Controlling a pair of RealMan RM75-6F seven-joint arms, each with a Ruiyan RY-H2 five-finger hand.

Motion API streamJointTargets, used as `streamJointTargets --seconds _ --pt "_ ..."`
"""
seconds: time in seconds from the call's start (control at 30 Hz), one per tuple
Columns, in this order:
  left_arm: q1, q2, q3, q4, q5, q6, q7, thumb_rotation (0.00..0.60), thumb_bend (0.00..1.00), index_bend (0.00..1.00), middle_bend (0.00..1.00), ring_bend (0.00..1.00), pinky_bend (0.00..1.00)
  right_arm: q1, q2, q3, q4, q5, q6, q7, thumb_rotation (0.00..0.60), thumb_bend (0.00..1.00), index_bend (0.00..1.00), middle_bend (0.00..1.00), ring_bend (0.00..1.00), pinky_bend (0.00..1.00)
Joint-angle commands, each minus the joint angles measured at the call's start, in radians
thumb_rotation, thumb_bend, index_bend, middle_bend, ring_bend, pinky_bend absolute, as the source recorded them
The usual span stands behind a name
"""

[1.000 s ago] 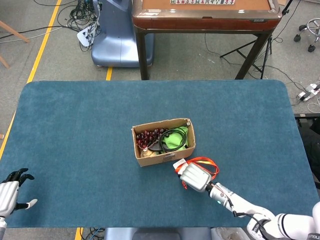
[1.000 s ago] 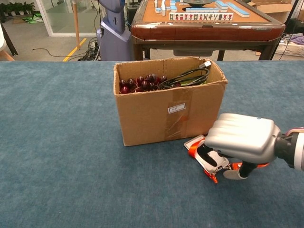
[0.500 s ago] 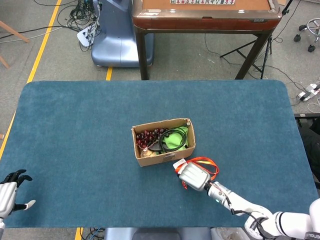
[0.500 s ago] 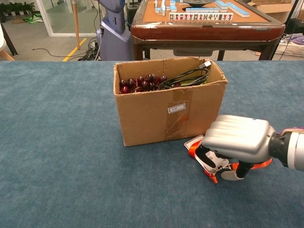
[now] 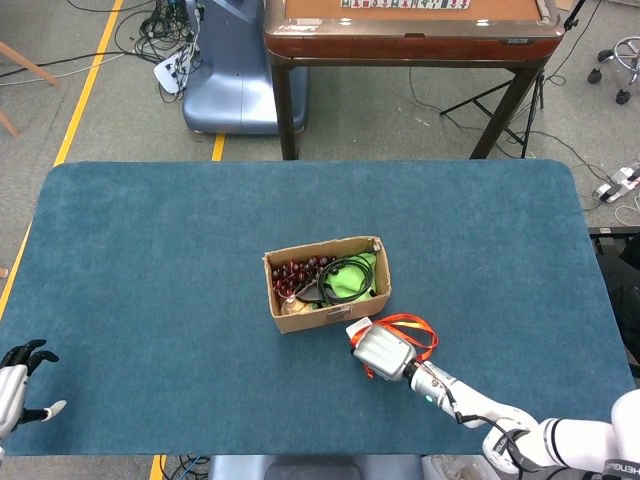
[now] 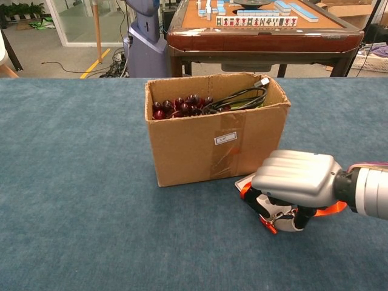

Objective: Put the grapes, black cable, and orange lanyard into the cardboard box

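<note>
Gripping the orange lanyard [image 6: 327, 209] — right hand [image 6: 293, 182] beside the cardboard box [image 6: 212, 142].

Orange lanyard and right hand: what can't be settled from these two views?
- Grip on the orange lanyard: in the chest view the right hand covers it; fingers curl over the strap, but contact is hidden.
- Lanyard's badge end: mostly under that hand in both views.
- Bottom of the cardboard box: chest view shows only its front wall; grapes and black cable cover it in the head view.
- Left hand: cut off by the head view's edge.
</note>
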Motion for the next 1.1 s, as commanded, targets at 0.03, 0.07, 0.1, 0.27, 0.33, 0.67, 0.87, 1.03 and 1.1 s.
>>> streamJointTargets --seconds 0.03,0.07,0.1,0.27,0.33,0.67,0.87,1.03,1.1 --pt "0.000 0.000 0.001 0.001 0.003 0.000 0.001 0.600 0.01 0.34 0.17 0.16 0.36 0.004 0.006 -0.001 -0.008 0.011 -0.007 -0.003 0.600 0.32 0.57 1.00 1.00 1.00" --pt "0.000 0.000 0.001 0.001 0.004 0.000 0.001 0.600 0.01 0.34 0.17 0.16 0.36 0.005 0.007 -0.001 -0.011 0.015 -0.010 -0.005 0.600 0.33 0.57 1.00 1.00 1.00" --pt "0.000 0.000 0.001 0.001 0.004 0.000 0.001 0.600 0.01 0.34 0.17 0.16 0.36 0.005 0.009 -0.002 -0.013 0.018 -0.012 -0.008 0.600 0.33 0.57 1.00 1.00 1.00" --pt "0.000 -0.001 0.001 0.001 0.009 0.002 0.002 0.600 0.01 0.34 0.17 0.16 0.36 0.009 0.011 -0.005 -0.021 0.045 -0.023 -0.033 0.600 0.36 0.58 1.00 1.00 1.00" --pt "0.001 0.000 0.001 0.000 0.010 0.003 0.002 0.600 0.01 0.34 0.17 0.16 0.36 0.009 0.011 -0.005 -0.023 0.059 -0.027 -0.045 0.600 0.37 0.58 1.00 1.00 1.00" --pt "0.000 -0.001 0.000 0.001 0.010 0.003 0.002 0.600 0.01 0.34 0.17 0.16 0.36 0.006 0.041 -0.005 -0.080 0.103 -0.007 -0.092 0.600 0.47 0.63 1.00 1.00 1.00" --pt "0.000 -0.002 0.000 0.001 0.011 0.002 0.005 0.600 0.01 0.34 0.17 0.16 0.36 -0.006 0.098 -0.015 -0.169 0.067 0.045 -0.099 0.600 0.48 0.64 1.00 1.00 1.00" --pt "-0.001 -0.003 -0.001 0.002 0.009 0.000 0.007 0.600 0.01 0.34 0.17 0.16 0.36 -0.022 0.158 -0.026 -0.263 0.013 0.102 -0.107 0.600 0.48 0.64 1.00 1.00 1.00" --pt "-0.001 -0.004 -0.001 0.003 0.007 -0.001 0.008 0.600 0.01 0.34 0.17 0.16 0.36 -0.028 0.180 -0.029 -0.295 -0.009 0.122 -0.111 0.600 0.48 0.64 1.00 1.00 1.00"
